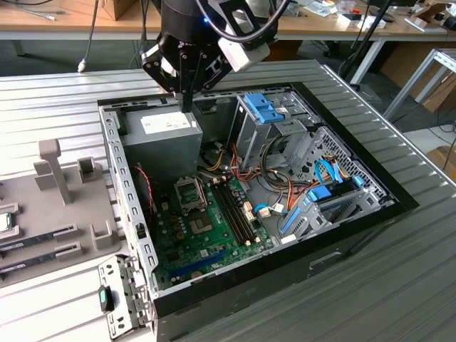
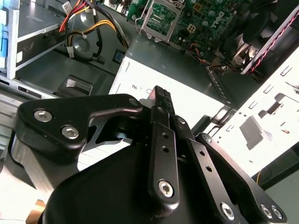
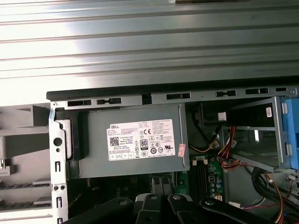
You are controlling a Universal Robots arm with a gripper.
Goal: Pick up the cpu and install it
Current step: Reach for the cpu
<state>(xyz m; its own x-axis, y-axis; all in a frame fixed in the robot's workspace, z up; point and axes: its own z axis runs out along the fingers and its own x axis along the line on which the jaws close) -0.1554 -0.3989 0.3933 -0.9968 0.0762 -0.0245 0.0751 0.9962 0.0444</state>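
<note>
The exterior view looks down slantwise on the open computer case (image 1: 127, 206) from farther off; both wrist views, riding behind my gripper (image 2: 161, 92), face its power supply (image 3: 135, 140) closely.

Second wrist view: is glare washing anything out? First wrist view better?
In the second wrist view, the perforated pale metal chassis wall and the white label on the grey power supply box are blown out; in the first wrist view, the ribbed silver tabletop glares, that label evenly lit.
</note>
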